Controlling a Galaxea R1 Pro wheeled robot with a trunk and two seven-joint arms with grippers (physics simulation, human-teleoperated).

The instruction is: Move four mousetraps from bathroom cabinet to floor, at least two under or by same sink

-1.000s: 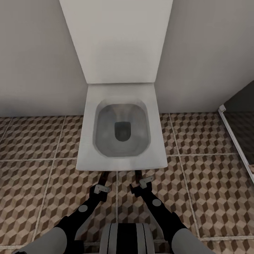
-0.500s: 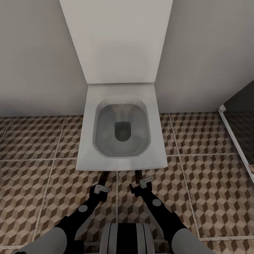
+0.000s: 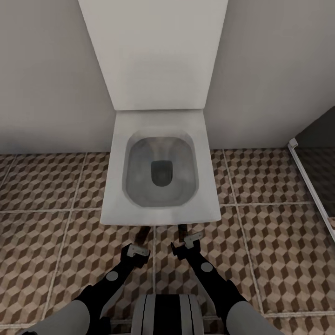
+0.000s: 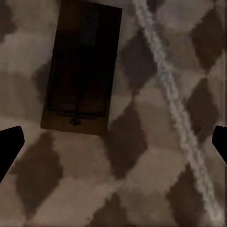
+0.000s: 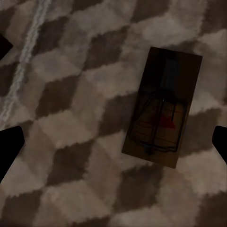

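My left gripper (image 3: 135, 251) hangs low over the bathroom floor (image 3: 56, 242), just short of the toilet (image 3: 160, 186), with its jaws spread wide and holding nothing. From its wrist camera I see one mousetrap (image 4: 81, 68) lying flat on the tiles ahead of my fingertips (image 4: 9, 144), clear of both. I judge I have my jaws wide here so the trap rests on its own, wooden base down, rather than tipped against a finger.

A pale grout line (image 4: 168, 101) runs past that trap on the side away from my left finger, so it seems to sit wholly on one tile.

My right gripper (image 3: 186, 244) hovers just beside the left one, equally low and equally wide, empty as well. Below it lies a second mousetrap (image 5: 163, 106), flat, between my fingertips and a little ahead of them. There is a reddish spot on it, possibly bait, though the picture is too dim to be sure.

Both traps lie near the front of the toilet. No sink shows, so I judge the sink condition still needs attention.
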